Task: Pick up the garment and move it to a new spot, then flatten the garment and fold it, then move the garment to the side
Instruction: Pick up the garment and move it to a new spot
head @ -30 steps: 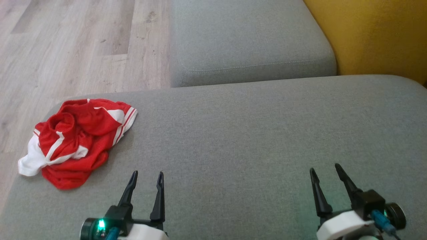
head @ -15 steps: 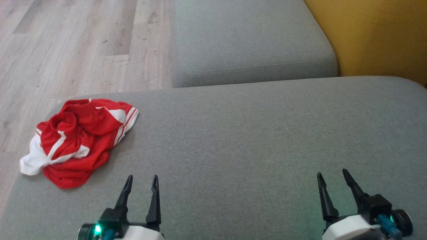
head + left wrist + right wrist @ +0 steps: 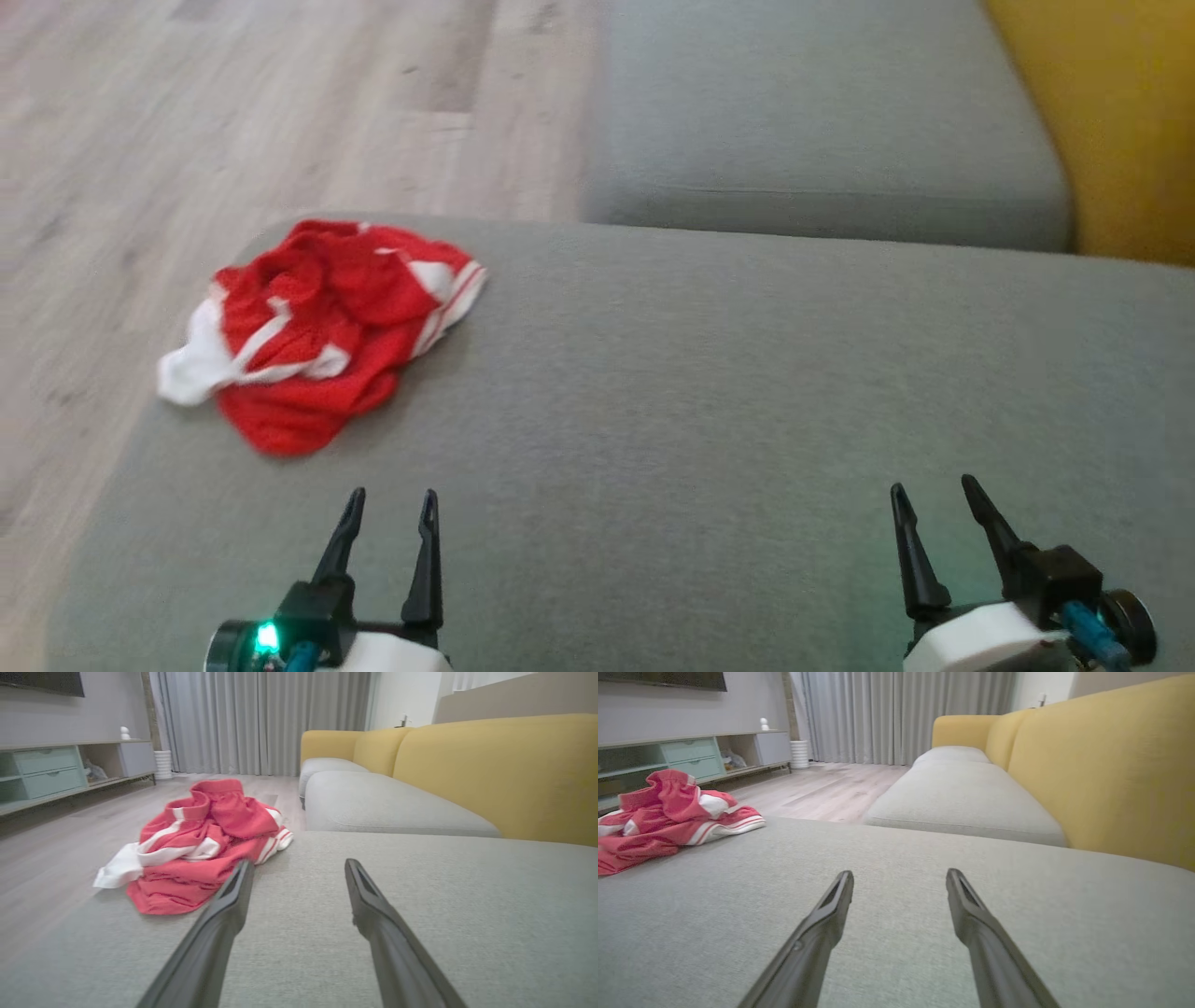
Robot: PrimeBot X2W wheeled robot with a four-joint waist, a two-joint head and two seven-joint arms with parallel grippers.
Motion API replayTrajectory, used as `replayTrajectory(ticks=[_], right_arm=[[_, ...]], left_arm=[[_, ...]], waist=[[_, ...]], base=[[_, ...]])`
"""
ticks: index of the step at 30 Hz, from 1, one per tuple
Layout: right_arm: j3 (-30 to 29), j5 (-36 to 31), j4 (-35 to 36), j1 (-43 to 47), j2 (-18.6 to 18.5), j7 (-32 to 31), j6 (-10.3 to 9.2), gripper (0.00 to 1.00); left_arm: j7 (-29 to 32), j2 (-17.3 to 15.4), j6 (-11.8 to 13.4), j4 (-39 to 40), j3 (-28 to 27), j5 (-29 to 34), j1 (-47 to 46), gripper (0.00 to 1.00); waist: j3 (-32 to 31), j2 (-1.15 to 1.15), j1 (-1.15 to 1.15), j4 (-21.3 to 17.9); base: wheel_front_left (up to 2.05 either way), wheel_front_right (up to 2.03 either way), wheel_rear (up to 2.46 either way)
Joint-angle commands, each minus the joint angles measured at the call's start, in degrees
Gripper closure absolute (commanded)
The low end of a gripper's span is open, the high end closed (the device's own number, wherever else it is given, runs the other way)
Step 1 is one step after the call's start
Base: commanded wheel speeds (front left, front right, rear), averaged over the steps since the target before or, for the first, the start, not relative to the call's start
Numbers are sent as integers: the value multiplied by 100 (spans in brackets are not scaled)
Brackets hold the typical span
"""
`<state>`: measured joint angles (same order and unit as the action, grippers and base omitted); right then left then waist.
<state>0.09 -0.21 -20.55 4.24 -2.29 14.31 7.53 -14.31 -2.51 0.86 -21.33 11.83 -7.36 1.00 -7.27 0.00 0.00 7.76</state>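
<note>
The red garment (image 3: 322,331) lies crumpled at the cushion's (image 3: 709,448) far left corner, untouched. The left gripper (image 3: 393,494) and right gripper (image 3: 932,483) hover by its near edge, jaws wide and empty, apparently ready to reach.

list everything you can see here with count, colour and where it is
garment: one, red with white trim, crumpled on the near cushion by its far left corner
near cushion: one, grey, under both pincers
far cushion: one, grey, beyond the near one
sofa back: one, yellow, along the right
floor: pale wood, left of the sofa
curtains: grey, far end of the room
cabinet: one, grey with pale green drawers, along the left wall
pot: one, white, ribbed, on the floor by the curtains
screen: one, dark, on the wall above the cabinet
left pincer: one, dark fingers, open, short of the garment
right pincer: one, dark fingers, open, over bare cushion
</note>
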Motion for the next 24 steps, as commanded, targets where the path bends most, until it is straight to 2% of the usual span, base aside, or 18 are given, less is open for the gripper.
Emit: replayTrajectory(ticks=[1, 10, 15, 24], right_arm=[[160, 64, 175, -210, -59, 69, -4, 0], [162, 120, 176, -323, -59, 69, -4, 0], [279, 12, 129, -591, -59, 69, -4, 0], [245, -272, 45, -770, -59, 69, -4, 0]], left_arm=[[-69, -37, -28, 215, -231, 48, -270, 0], [-69, -37, -70, 367, -419, 125, -371, 0], [-69, -37, 78, 634, -683, 94, -358, 0], [-69, -38, 237, 1079, -1014, 242, -435, 0]], waist=[[83, 0, 0, 413], [265, 0, 0, 1665], [542, 0, 0, 1933], [809, 0, 0, 2150]], base=[[0, 0, 0], [0, 0, 0], [0, 0, 0], [0, 0, 0]])
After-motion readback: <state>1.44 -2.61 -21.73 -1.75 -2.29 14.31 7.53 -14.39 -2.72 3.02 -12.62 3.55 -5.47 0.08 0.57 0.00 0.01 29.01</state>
